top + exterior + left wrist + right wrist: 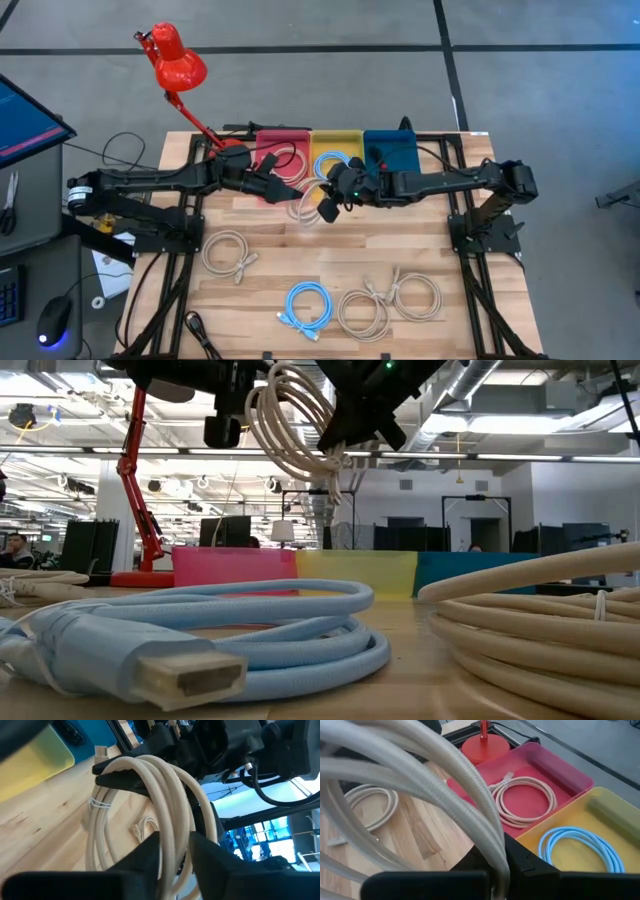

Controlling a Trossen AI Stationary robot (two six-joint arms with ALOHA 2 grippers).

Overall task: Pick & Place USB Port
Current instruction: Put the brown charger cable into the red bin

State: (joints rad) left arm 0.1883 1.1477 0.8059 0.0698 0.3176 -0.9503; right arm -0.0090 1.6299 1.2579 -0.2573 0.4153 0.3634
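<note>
A beige coiled cable (306, 203) hangs in the air between both grippers, above the table's middle and just before the bins; in the low view the beige coil (292, 422) is well clear of the tabletop. My left gripper (282, 190) comes from the left and is shut on the coil's left side. My right gripper (328, 200) comes from the right and is shut on its right side. A white tie (101, 804) binds the strands. My left gripper (175, 847) pinches several strands of the coil's loop (172, 822) between its two fingers, which lie across the strands. The coil is lifted clear of the table. My right gripper (492, 862) pinches the coil's strands (479, 822) on the opposite side of the loop, between its two fingers and across the strands. In the left wrist view a right finger (122, 777) reaches through the loop. The coil hangs clear of the table.
Along the far edge stand a pink bin (270, 140) with a beige cable, a yellow bin (352, 135) with a blue cable, and a blue bin (395, 150). A red lamp (176, 62) stands far left. More coils lie near: beige (228, 250), blue (308, 303), beige (365, 312).
</note>
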